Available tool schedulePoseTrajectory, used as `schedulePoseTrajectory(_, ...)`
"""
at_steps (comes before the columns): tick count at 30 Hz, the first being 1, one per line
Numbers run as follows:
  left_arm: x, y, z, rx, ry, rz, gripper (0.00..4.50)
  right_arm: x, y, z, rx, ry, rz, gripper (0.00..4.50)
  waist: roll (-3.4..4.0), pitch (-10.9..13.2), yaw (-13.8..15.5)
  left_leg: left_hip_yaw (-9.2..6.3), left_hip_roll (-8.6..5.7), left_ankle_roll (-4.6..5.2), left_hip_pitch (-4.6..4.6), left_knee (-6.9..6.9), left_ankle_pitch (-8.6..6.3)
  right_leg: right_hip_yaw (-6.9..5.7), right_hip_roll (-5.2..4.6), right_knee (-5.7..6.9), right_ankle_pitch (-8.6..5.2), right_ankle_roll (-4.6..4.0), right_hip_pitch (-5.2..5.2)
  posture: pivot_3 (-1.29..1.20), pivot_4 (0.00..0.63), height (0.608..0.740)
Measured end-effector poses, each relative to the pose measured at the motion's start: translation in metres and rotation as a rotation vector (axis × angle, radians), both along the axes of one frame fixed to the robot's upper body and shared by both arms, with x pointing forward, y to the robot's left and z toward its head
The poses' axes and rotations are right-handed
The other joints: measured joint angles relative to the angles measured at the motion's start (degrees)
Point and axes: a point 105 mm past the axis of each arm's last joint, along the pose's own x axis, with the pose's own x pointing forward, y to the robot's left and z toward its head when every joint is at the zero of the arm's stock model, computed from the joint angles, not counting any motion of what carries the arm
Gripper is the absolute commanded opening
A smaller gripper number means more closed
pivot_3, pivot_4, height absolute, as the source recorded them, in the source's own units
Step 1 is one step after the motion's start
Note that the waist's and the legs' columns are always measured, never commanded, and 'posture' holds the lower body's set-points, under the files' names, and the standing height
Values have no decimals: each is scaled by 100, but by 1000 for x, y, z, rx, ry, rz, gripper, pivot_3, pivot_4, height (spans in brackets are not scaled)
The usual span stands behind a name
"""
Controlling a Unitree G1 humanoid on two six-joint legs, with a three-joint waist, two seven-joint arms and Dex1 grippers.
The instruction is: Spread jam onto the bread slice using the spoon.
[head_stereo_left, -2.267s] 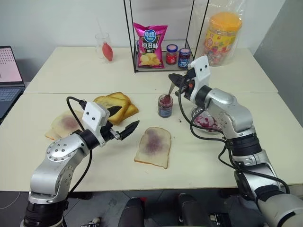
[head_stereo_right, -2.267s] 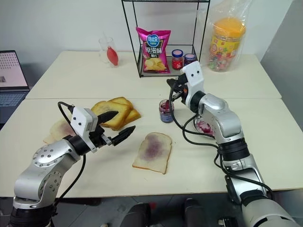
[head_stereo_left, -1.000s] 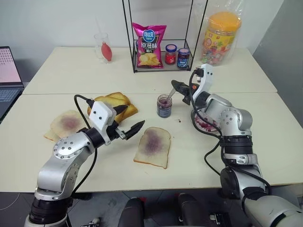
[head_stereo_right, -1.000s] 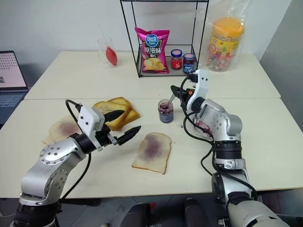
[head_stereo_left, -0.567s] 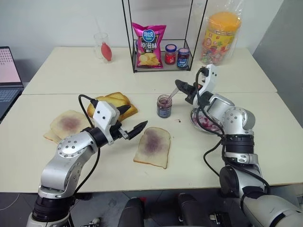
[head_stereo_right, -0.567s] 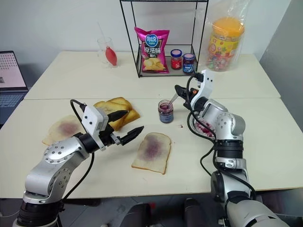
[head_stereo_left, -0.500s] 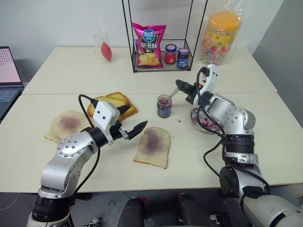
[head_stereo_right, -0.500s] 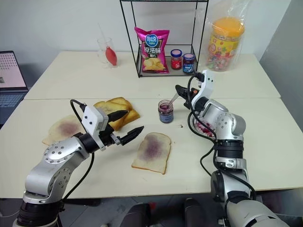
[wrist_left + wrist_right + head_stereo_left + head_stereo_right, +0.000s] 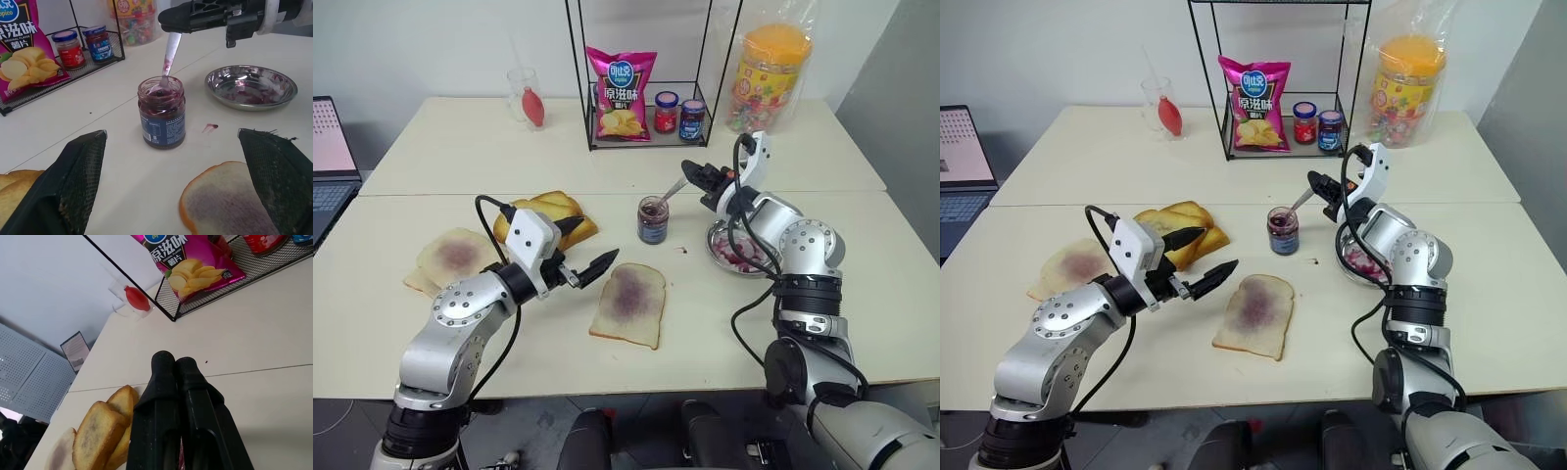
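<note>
The right gripper is clamped on the spoon, whose handle has been tilted further over within the last second; its bowl is dipped in the jam below the fingertips, so loading appears under way; the left gripper is held wide, unmoved, with the bread slice just beyond it.
</note>
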Motion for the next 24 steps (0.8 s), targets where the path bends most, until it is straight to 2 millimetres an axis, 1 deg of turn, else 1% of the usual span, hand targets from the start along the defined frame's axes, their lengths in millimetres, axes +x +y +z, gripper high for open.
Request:
schedulePoseTrajectory(11,1,-1,1,1,-10,-5,4500,1,-4,-2,27,33,-14,56,0,0,0,0,0,0,-1,-1,0,0,0,-1,0,0,-1,0,150,740)
schedulePoseTrajectory(16,1,-1,2,1,-16,-10,4500,2,-6,-1,28,31,-18,56,0,0,-1,0,0,0,-1,-2,0,0,0,-2,-8,13,-1,0,150,740)
schedulePoseTrajectory(24,3,-1,0,4,-8,-17,4500,2,-14,1,87,49,-42,56,0,0,-1,0,0,0,-2,-2,0,0,0,-2,-8,13,-1,0,150,740)
